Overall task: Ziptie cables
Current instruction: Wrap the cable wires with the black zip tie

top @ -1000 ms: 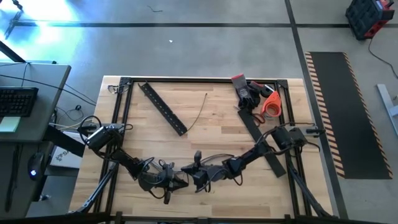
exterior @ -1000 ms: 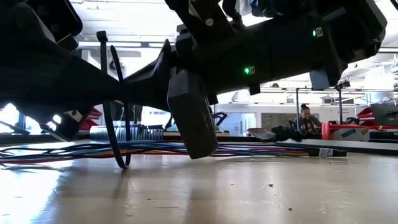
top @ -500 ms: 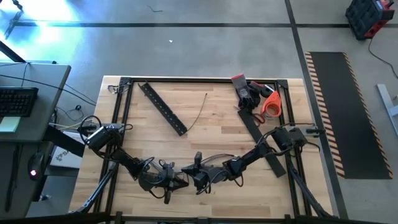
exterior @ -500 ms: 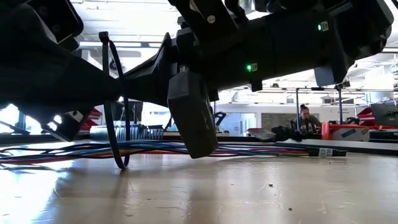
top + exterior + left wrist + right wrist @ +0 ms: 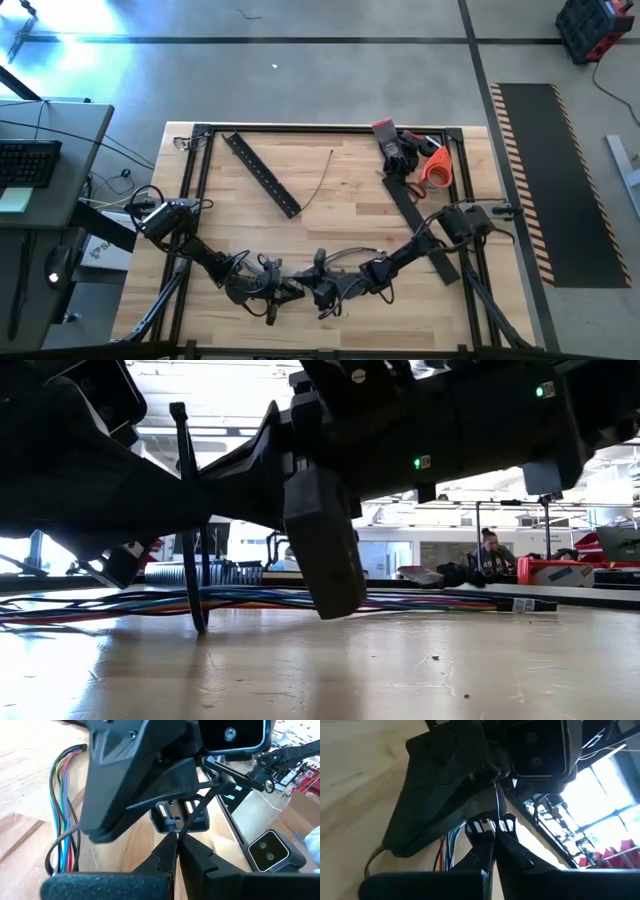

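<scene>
Two grippers meet at the wooden surface's (image 5: 330, 200) six o'clock edge. The left gripper (image 5: 176, 851) and right gripper (image 5: 494, 842) each have jaws together on the thin black ziptie strap (image 5: 190, 520), looped upright around the multicoloured cables (image 5: 240, 600), which lie nine-to-three. Cinching seems underway; next, a steady opposed pull.

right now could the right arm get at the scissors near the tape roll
Probably not at once. The right end effector is shut on the zip tie at the front edge, meeting the left end effector. The scissors lie beside its base with nothing over them, so it would need to let go and fold back.
</scene>
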You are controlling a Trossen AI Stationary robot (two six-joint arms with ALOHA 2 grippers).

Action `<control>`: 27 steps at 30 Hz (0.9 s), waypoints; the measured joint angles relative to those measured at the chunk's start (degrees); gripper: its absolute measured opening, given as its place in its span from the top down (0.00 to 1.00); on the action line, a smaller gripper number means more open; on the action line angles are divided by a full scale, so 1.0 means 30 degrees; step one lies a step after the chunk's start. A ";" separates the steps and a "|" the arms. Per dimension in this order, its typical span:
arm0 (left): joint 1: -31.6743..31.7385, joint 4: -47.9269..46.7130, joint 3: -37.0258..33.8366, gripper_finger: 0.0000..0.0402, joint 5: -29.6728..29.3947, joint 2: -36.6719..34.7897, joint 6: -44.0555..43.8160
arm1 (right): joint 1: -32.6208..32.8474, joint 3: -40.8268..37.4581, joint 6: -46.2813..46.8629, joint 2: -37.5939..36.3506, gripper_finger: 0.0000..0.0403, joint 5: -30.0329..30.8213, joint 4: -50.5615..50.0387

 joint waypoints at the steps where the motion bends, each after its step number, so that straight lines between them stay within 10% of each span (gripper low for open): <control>1: -0.0004 -0.0017 0.0000 1.00 0.0000 0.0000 -0.0078 | 0.0069 0.0000 -0.0220 0.0000 1.00 0.0173 0.0092; 27: 0.0059 0.0044 0.0000 1.00 0.2027 0.0000 -0.3503 | 0.0377 0.0000 -0.9711 0.0007 1.00 0.1483 0.1451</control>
